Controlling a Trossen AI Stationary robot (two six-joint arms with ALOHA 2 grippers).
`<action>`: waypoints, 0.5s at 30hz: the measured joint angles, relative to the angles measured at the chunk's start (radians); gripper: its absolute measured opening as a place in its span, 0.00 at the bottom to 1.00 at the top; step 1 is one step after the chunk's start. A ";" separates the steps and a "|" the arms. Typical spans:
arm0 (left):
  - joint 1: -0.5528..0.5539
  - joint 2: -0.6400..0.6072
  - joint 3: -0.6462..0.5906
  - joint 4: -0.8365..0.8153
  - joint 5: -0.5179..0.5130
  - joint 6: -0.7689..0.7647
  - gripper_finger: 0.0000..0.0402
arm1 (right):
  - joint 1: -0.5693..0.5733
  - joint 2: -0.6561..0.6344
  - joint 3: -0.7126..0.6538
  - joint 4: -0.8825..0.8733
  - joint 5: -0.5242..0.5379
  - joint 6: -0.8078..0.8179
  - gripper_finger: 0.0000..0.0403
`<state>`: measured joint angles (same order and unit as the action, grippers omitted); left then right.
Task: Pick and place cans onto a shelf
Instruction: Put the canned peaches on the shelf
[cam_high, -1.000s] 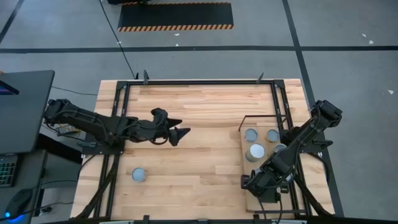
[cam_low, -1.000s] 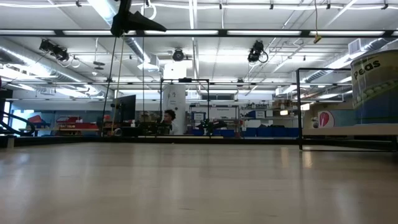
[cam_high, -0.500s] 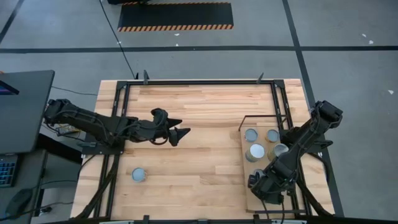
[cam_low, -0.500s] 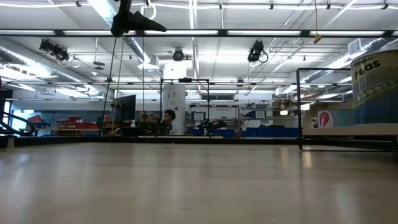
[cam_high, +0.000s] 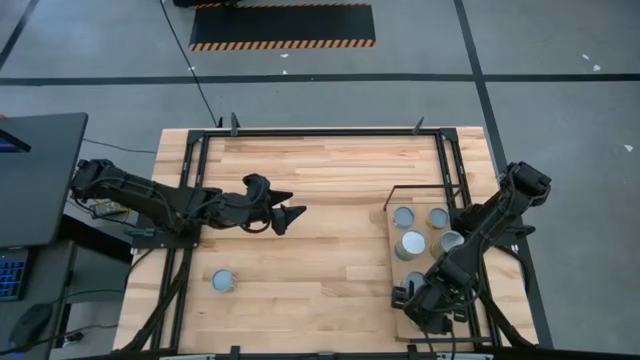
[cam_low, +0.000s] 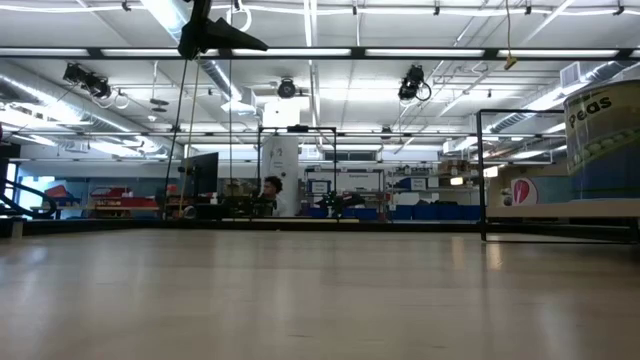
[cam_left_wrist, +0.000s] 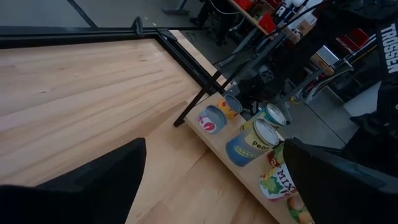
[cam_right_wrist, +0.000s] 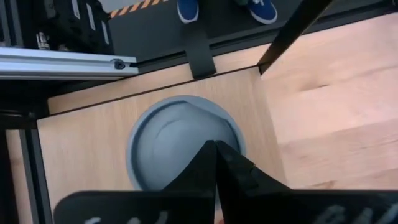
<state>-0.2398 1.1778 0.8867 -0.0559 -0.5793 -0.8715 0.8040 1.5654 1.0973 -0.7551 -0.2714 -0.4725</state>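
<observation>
Several cans stand upright on the shelf (cam_high: 399, 270) at the table's right: two at its far end (cam_high: 403, 216) (cam_high: 438, 216) and two in front of them (cam_high: 411, 243) (cam_high: 452, 240). One more can (cam_high: 222, 281) stands alone on the tabletop, near left. My right gripper (cam_right_wrist: 216, 145) is shut and points steeply down over the grey top of a can (cam_right_wrist: 168, 143) at the shelf's near end (cam_right_wrist: 81, 143); in the high view the gripper (cam_high: 420, 302) hides this can. My left gripper (cam_high: 288, 215) hovers open above the table's middle, with nothing between its fingers. My right gripper's shut fingertips (cam_right_wrist: 219, 155) stand over the can's round top (cam_right_wrist: 186, 134), near its rim, coming from above. Whether they touch the top, I cannot tell. The can stands upright on the shelf.
The shelf's black frame has an upright post (cam_right_wrist: 292, 28) close to the right gripper and rails (cam_high: 420, 188) at its far end. A black frame (cam_high: 320, 132) runs around the table. A can labelled Peas (cam_low: 603, 140) fills the low view's right edge. A person's blue shoes (cam_right_wrist: 224, 9) show beyond the table.
My right gripper has shifted a little toward the table's near edge over the shelf's near end, uncovering more of the can behind it. The left arm and all cans have kept still.
</observation>
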 joint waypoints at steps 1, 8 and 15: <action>0.000 0.000 0.000 0.000 0.000 0.000 0.96 | 0.001 0.000 0.000 -0.001 -0.001 0.000 0.03; 0.000 0.000 0.000 0.000 0.000 0.000 0.96 | 0.020 -0.002 0.013 -0.037 -0.018 0.051 0.02; 0.000 0.000 0.000 0.000 0.000 0.001 0.96 | 0.022 0.003 -0.027 0.018 -0.043 0.051 0.02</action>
<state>-0.2398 1.1778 0.8867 -0.0558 -0.5793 -0.8707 0.8257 1.5688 1.0702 -0.7371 -0.3145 -0.4213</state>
